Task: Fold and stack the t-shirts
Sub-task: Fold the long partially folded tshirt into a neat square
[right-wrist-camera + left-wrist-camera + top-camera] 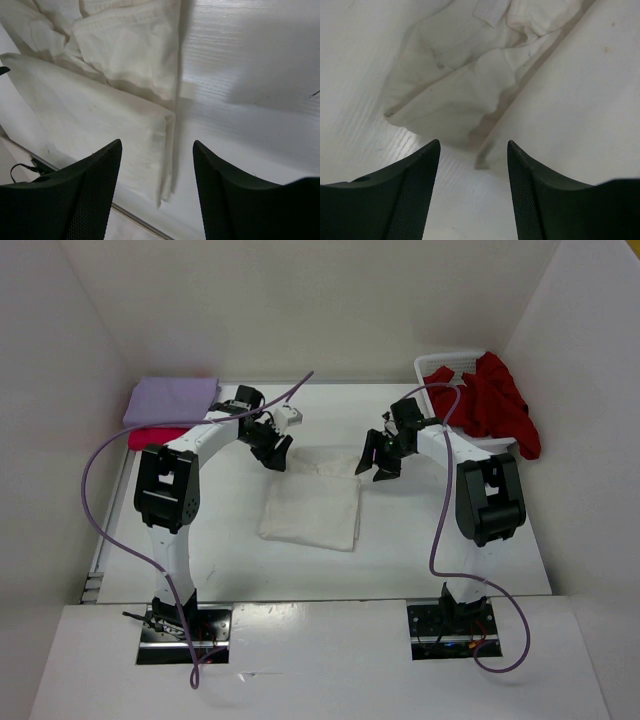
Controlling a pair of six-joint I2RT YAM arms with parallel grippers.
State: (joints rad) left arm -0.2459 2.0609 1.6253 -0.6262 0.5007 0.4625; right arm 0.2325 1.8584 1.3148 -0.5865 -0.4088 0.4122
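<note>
On a white-walled worktop (400, 550) the cream t-shirt (312, 502) is laid folded at centre, flanked by the left claw (273, 452) and right claw (378, 460), both spread, empty. The lavender t-shirt (170, 398) is seen far left, seemingly atop the magenta t-shirt (152, 436); the dark red t-shirt (500, 405) is draped over a basket (445, 365).

Cream shirt (312, 505) lies folded; lavender shirt (170, 400) covers pink shirt (152, 437).

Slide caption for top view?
Left gripper and right gripper open by cream shirt; purple shirt atop pink shirt; red shirt in basket.
</note>
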